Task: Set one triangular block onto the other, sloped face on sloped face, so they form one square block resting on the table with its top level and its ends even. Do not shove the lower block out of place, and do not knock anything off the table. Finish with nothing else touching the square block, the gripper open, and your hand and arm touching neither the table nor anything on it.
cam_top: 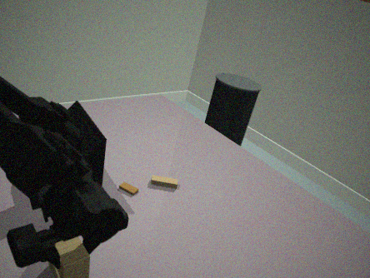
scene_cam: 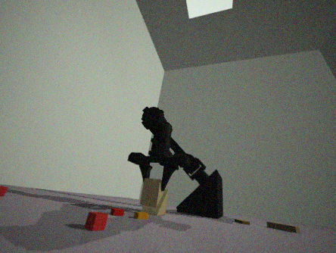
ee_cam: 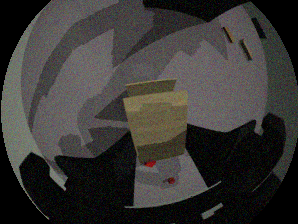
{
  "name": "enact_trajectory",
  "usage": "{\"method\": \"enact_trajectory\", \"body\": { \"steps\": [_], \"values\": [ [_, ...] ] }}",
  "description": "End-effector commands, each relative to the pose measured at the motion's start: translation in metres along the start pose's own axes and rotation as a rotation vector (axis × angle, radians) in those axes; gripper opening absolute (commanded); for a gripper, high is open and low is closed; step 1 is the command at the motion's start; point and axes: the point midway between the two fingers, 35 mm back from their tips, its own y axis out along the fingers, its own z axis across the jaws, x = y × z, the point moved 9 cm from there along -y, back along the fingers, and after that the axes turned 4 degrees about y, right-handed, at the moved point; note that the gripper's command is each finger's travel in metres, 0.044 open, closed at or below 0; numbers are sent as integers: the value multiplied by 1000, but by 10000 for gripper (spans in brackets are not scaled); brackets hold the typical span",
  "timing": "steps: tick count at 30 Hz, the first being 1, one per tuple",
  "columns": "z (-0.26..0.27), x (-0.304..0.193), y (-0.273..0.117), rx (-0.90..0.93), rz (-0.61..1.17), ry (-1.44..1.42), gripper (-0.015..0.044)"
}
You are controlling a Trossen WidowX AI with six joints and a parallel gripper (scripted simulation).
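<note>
The held triangular block (cam_top: 75,260) (scene_cam: 151,192) (ee_cam: 157,120) is pale wood and stands between the fingers of my gripper (scene_cam: 154,182), which is shut on it. The other triangular block (scene_cam: 163,205) (ee_cam: 152,89) is also pale wood and stands on the table (cam_top: 200,233) (scene_cam: 212,236). In the exterior view the held block is beside and partly in front of it, with its top higher than the other's tip. The sloped faces lie close together; whether they touch, and whether the ends are even, I cannot tell. The top view cuts both blocks off at the bottom edge.
A red block (scene_cam: 96,221), a smaller red block (scene_cam: 117,211) and a yellow block (scene_cam: 141,215) lie near the pair. A short orange-brown piece (cam_top: 128,188) (scene_cam: 242,221) and a longer tan piece (cam_top: 164,182) (scene_cam: 283,226) lie farther off. A dark cylinder (cam_top: 231,110) stands beyond the table edge.
</note>
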Motion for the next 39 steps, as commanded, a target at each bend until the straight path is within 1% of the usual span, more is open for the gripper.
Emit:
{"method": "enact_trajectory", "body": {
  "steps": [1,24,39],
  "values": [
    [0,1,3,5,-3,-2,0],
    [-2,4,17,18,-21,11,0],
    [-2,4,17,14,-23,16,0]
  ]
}}
